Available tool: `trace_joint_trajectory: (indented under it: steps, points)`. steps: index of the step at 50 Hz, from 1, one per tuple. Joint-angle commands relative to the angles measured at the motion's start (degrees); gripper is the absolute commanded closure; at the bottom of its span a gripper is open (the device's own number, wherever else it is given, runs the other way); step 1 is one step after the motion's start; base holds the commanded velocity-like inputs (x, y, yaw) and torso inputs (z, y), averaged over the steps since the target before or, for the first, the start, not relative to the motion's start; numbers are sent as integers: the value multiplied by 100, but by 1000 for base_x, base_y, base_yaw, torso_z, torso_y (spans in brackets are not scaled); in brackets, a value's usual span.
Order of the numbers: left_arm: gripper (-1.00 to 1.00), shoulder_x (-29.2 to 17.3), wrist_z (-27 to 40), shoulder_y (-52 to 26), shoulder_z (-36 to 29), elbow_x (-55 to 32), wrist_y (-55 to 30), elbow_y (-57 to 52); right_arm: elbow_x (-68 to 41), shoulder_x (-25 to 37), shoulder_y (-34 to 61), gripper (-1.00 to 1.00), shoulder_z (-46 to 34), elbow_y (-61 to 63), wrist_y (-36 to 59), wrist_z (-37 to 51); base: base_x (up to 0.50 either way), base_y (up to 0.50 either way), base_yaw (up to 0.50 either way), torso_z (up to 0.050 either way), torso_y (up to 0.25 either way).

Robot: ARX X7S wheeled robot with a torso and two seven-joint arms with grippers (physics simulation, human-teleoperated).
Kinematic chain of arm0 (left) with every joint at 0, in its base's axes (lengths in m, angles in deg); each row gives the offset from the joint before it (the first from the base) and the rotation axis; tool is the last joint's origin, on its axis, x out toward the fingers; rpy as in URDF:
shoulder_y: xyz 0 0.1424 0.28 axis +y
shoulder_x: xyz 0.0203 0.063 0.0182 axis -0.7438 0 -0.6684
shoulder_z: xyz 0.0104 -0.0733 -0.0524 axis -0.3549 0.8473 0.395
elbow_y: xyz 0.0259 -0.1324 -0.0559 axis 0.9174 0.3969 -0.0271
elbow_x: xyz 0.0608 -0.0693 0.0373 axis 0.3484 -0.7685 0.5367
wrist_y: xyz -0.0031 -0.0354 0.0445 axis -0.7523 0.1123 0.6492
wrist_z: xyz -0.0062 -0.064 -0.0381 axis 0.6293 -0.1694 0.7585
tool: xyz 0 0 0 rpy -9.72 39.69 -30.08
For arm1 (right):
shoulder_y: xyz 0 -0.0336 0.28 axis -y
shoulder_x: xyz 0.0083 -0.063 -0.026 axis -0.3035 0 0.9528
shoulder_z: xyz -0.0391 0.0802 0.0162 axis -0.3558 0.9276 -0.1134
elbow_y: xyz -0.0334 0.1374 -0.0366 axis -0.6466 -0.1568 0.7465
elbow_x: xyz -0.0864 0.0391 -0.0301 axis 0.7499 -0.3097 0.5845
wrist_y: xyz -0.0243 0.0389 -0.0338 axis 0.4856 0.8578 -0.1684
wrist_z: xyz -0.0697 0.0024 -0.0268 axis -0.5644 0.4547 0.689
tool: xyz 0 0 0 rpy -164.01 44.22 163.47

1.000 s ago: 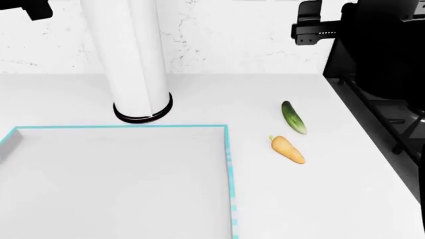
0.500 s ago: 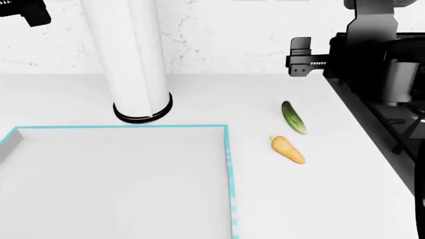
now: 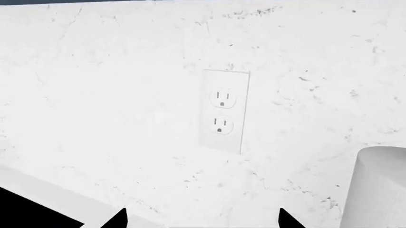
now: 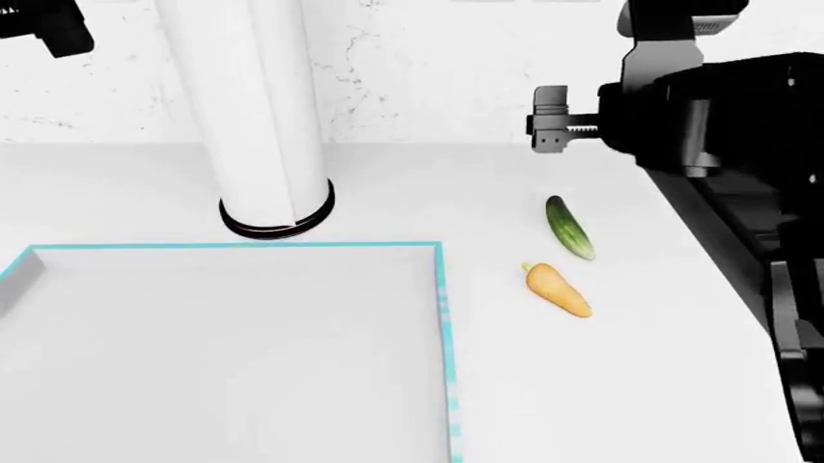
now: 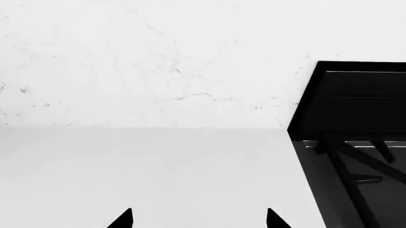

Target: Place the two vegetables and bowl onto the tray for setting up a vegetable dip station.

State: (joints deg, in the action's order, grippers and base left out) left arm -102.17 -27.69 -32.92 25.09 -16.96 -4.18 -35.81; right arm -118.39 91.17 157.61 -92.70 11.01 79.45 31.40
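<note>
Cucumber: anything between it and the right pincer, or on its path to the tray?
Nothing visible. The right pincer hangs above and behind the cucumber with open air between. Only bare counter separates the cucumber from the tray; the carrot sits beside the path.

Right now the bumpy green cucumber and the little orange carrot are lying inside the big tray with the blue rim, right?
Not inside. The head view shows the bumpy green cucumber and little orange carrot lying on the white counter, beside the blue-rimmed tray.

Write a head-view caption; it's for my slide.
Right pincer raised above cucumber and carrot, both lying beside the bare tray.
</note>
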Motion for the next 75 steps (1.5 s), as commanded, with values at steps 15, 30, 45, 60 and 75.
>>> trace_joint_trajectory:
  steps: [15, 30, 45, 60, 75]
  points:
    - [-100, -10, -52, 113, 4, 53, 115, 47, 699, -778, 919, -100, -513, -2541, -626, -1047, 0, 0, 0, 0, 0]
    - [-100, -12, -46, 151, 43, 22, 144, 75, 973, -1103, 1021, -100, -814, -3541, -811, -1617, 0, 0, 0, 0, 0]
    - [-100, 18, -91, 233, 2, 67, 205, 99, 1334, -1395, 992, -100, -1199, -4264, -985, -2113, 0, 0, 0, 0, 0]
    - [-100, 43, -78, 282, -4, 55, 222, 92, 1391, -1466, 823, -100, -1234, -4418, -1183, -2448, 0, 0, 0, 0, 0]
    - [-100, 37, -90, 291, -15, 77, 241, 107, 1267, -1191, 633, -100, -1173, -3761, -666, -2089, 0, 0, 0, 0, 0]
